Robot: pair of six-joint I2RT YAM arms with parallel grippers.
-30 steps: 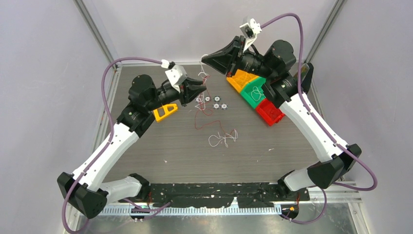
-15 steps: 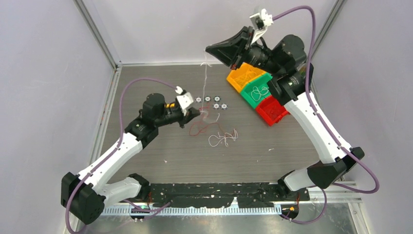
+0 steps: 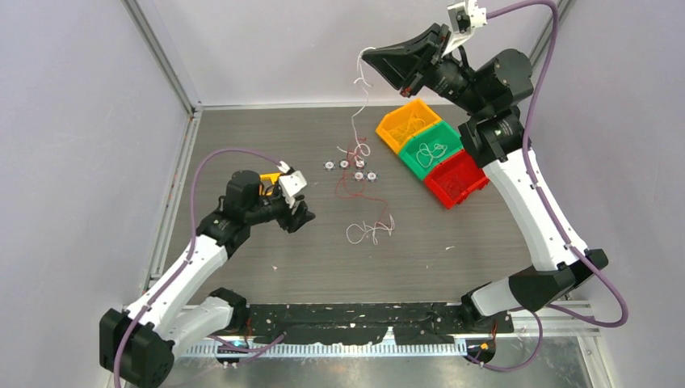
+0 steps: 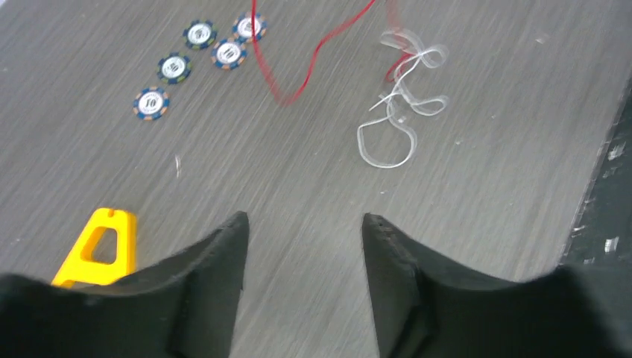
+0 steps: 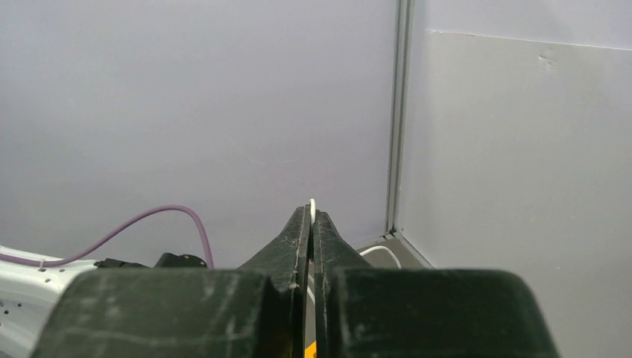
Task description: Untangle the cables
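1. White cable (image 3: 353, 123): its top end is pinched in the right claw (image 3: 369, 60), whose fingers are pressed together on it. The tip (image 5: 311, 203) pokes out between them. The strand hangs straight down from the claw, and its lower loops hang above the table.
2. Red cable (image 3: 347, 184): directly below the hanging strand and meeting it at the loops. It trails over the table, ahead of the left claw (image 3: 303, 220).
3. Loose tangle (image 4: 399, 119): pale loops lying flat, ahead and right of the left claw's fingertips, apart from them.
4. Around: five poker chips (image 3: 350, 168) lie beside the red cable. Orange bin (image 3: 408, 125), green bin (image 3: 432, 153) and red bin (image 3: 456, 179) sit in a row below the right claw. The green one has a white coil in it. A yellow triangular piece (image 4: 100, 246) lies just left of the left claw.
5. Surface: dark wood-grain table (image 3: 266, 145), black tape (image 3: 363, 311) along the near edge, pale lilac walls.
6. Arms: the right arm is raised high and stretched toward the back wall. The left arm is low over the table, its claw apart and gripping nothing.
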